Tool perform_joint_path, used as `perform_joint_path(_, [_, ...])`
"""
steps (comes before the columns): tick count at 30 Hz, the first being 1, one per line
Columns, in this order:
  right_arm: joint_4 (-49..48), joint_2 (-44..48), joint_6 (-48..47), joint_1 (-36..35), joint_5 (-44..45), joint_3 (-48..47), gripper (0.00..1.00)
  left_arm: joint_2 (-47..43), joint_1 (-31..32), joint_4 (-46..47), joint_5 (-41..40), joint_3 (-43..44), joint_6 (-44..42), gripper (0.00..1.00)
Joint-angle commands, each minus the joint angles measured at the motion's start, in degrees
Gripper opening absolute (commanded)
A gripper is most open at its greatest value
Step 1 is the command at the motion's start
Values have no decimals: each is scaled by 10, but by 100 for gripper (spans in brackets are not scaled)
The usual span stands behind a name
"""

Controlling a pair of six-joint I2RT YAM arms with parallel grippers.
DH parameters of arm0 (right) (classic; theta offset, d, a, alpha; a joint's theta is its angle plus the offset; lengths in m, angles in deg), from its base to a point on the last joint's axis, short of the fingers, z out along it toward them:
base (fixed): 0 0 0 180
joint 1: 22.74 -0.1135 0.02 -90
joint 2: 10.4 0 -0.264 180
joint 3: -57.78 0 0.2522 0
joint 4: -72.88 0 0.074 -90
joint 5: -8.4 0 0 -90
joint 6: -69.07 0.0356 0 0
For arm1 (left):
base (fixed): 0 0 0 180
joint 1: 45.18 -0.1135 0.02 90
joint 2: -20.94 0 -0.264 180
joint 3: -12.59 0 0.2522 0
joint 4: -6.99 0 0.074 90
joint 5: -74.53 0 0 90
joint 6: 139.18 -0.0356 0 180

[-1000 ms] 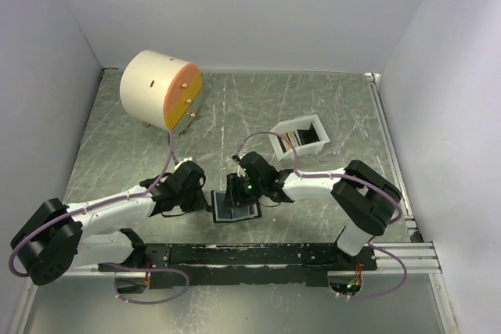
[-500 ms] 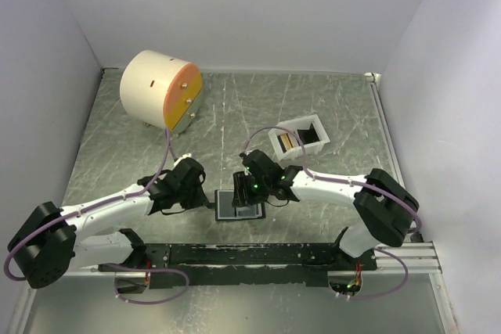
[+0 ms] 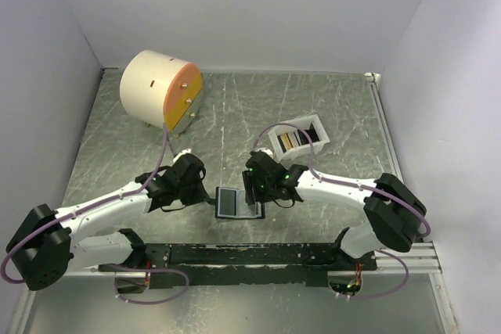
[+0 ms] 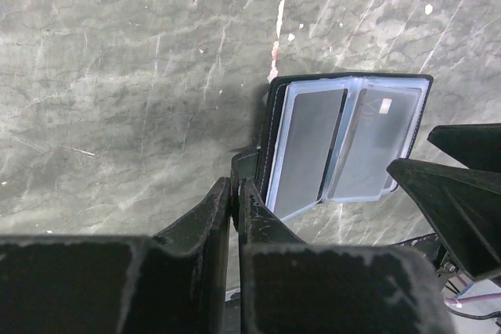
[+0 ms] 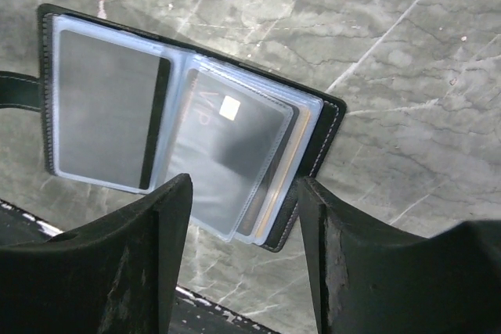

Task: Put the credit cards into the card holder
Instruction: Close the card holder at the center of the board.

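The card holder [image 3: 237, 202] lies open on the bench [image 3: 117, 154], between the arms. The left end effector [image 4: 235, 197] is clenched on its strap [image 4: 247, 163] (barely any gap). The right end effector [image 5: 241, 189] hovers released above the clear sleeves [image 5: 109, 107], which hold credit cards [image 5: 235, 138].

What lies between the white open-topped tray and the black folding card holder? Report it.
The right hand, open over the black folding card holder, and its black wrist; the top external view shows it.

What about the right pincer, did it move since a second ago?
Yes. The right pincer shifted slightly right, toward the white tray's side, above the card holder.
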Motion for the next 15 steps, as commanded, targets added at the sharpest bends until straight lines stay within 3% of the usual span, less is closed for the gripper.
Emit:
perform_joint_path(1, [3, -23, -7, -1, 29, -2, 57, -11, -1, -17, -14, 16, -6, 12])
perform_joint_path(6, [-8, -49, -5, 0, 20, -1, 54, -19, -1, -10, -12, 9, 2, 9])
perform_joint_path(15, [-3, -28, -18, 4, 48, 18, 25, -15, -1, -36, -24, 14, 6, 7])
